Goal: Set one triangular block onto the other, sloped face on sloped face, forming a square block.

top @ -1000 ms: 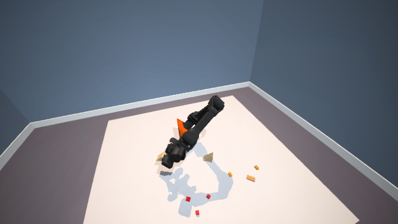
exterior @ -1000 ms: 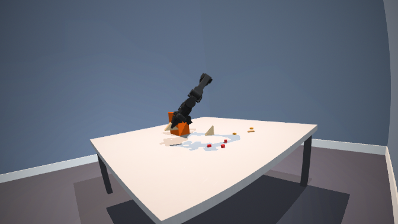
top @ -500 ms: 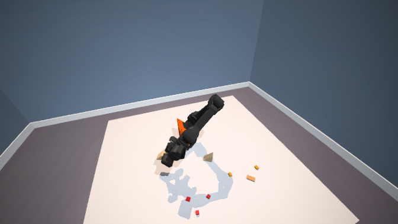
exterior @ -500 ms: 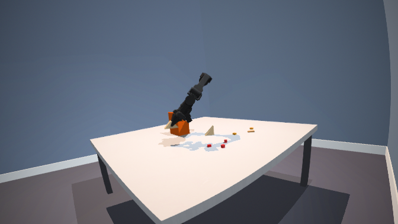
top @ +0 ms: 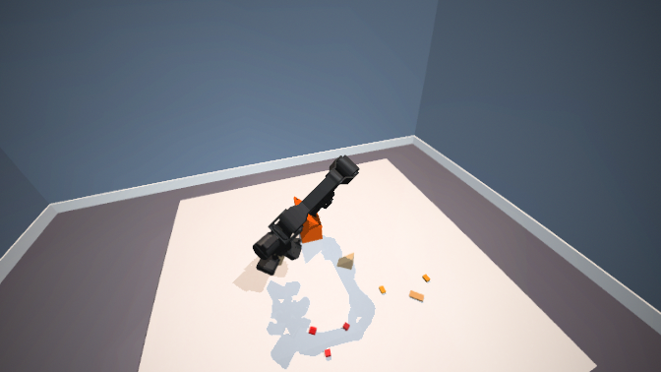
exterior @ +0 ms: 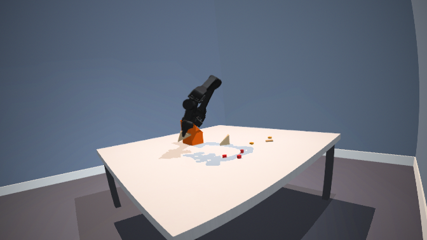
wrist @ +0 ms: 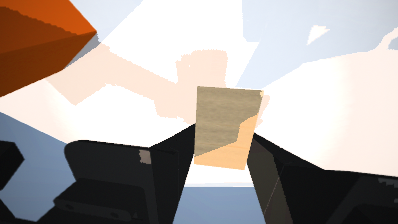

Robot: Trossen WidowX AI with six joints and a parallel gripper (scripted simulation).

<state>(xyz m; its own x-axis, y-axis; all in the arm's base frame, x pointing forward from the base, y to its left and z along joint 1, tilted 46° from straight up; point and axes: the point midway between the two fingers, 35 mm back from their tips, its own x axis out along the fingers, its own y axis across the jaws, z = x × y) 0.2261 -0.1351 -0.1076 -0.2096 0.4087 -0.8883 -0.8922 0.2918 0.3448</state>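
Observation:
My gripper (top: 270, 266) (exterior: 185, 133) (wrist: 219, 130) is shut on a tan triangular block (top: 280, 260) (exterior: 181, 136) (wrist: 226, 120) and holds it a little above the table (top: 443, 221) (exterior: 190, 190), over a soft shadow. The second tan triangular block (top: 346, 261) (exterior: 225, 140) rests on the table to the right of the gripper, well apart from it, with its ridge pointing up. It does not show in the wrist view.
The arm's large orange base (top: 312, 229) (exterior: 194, 136) (wrist: 35, 45) stands close behind the gripper. Three small red cubes (top: 312, 330) (exterior: 224, 155) lie in front. Small orange pieces (top: 416, 295) (exterior: 269, 139) lie further right.

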